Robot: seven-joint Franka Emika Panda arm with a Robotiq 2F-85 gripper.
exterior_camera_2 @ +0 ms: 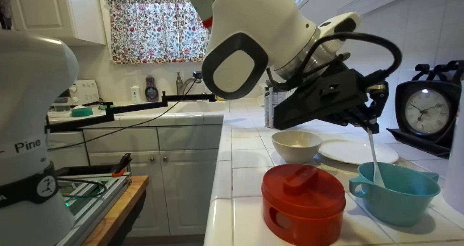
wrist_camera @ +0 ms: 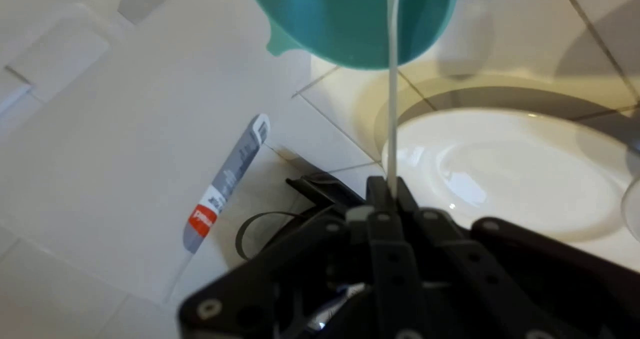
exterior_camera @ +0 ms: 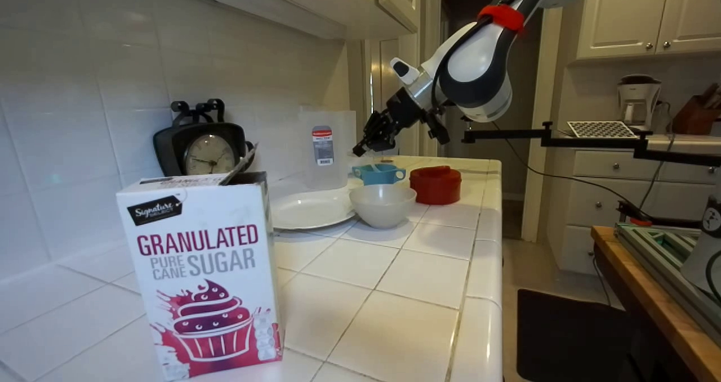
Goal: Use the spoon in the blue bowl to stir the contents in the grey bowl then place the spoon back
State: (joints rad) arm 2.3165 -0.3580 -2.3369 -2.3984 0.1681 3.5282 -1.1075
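The spoon [wrist_camera: 393, 99] is head-down inside the blue bowl [exterior_camera_2: 402, 208], leaning a little, its handle rising clear of the rim to the fingers [wrist_camera: 407, 201]. These are closed to a narrow pinch near the top of it, one on either side, with nothing but the spoon between them. Whether its head touches the bowl's floor I can't tell from here.

It looks like thin white plastic, so I'd expect next to no weight, a smooth handle, and some bend under load. Up there is a sensible place to hold it: plenty of length for stirring, and no need for the fingers to dip into either bowl. The price is leverage; if the pale contents [exterior_camera_2: 297, 145] of the grey bowl [exterior_camera_2: 295, 154] are thick, the spoon could swivel in the pinch. The blue bowl seems light as well, I'd guess, so opening the fingers to leave the spoon there looks best, lest the spoon catch the rim and drag it over the surface [exterior_camera_2: 250, 180].
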